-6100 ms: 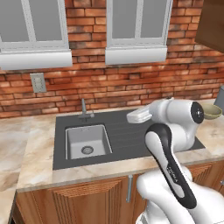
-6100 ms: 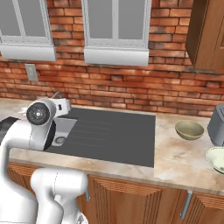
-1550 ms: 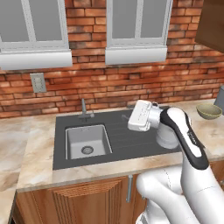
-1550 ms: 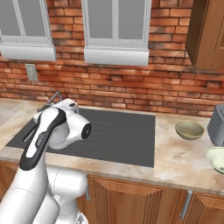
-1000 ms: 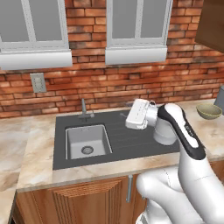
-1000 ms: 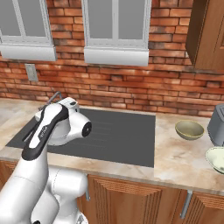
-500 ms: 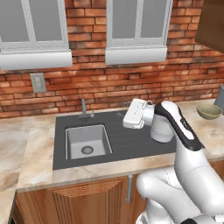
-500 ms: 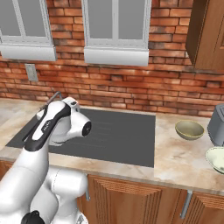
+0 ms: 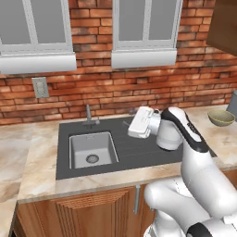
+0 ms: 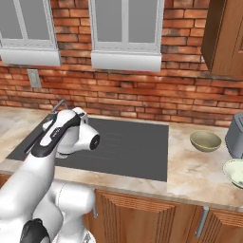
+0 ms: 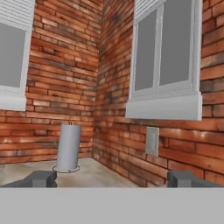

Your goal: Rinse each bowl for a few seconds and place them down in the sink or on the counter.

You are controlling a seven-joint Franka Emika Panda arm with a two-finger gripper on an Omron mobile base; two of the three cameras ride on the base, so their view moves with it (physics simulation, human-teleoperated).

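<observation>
The olive-tan bowl (image 10: pixel 205 141) sits upright on the counter (image 10: pixel 190 171) right of the sink, also seen as the olive-tan bowl (image 9: pixel 221 118). The paler cream-green bowl (image 10: pixel 235 172) lies nearer the front, cut by the right edge. My gripper (image 11: pixel 113 179) is open, its fingertips (image 11: pixel 41 178) wide apart with nothing between them. The white hand (image 9: pixel 140 122) hovers over the ribbed drainboard of the dark sink (image 9: pixel 125 152), right of the faucet (image 9: pixel 89 115) and basin (image 9: pixel 90 150), pointing left, far from both bowls.
A grey appliance (image 10: pixel 236 129) stands behind the bowls at the far right. A grey cylinder roll (image 11: pixel 69 148) stands on the counter in the brick corner, and a wall outlet (image 9: pixel 40 87) is left of the faucet. A wooden cabinet (image 10: pixel 225 35) hangs upper right.
The arm has unfolded and the hand has crept left over the drainboard toward the faucet. Both bowls have stayed put.
</observation>
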